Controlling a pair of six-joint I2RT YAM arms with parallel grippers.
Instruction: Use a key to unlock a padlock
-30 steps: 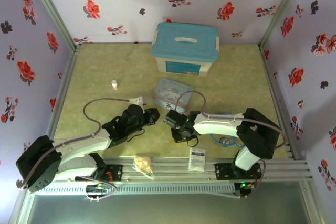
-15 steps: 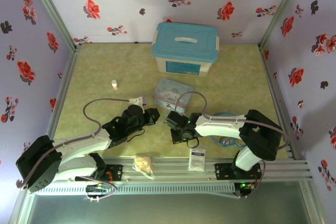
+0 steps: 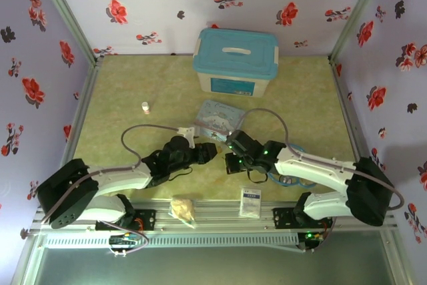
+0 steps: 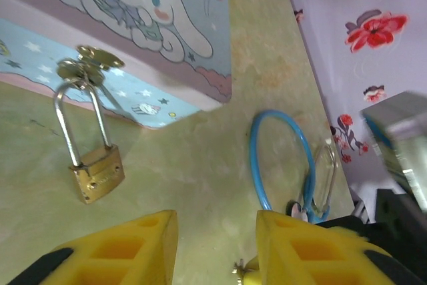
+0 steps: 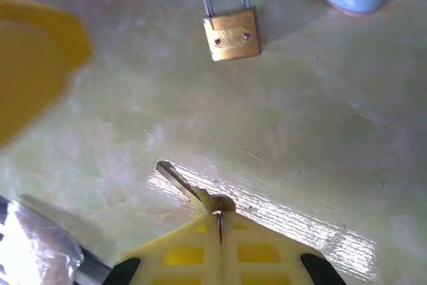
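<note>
Sensibly, my right tool (image 5: 217, 221) gripped the key (image 5: 175, 177) by its head, leaving the blade free for the padlock (image 5: 231, 35); my left tool (image 4: 217, 226) gaped empty.

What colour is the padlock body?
Brass-yellow. The padlock shows best in the left wrist view.
</note>
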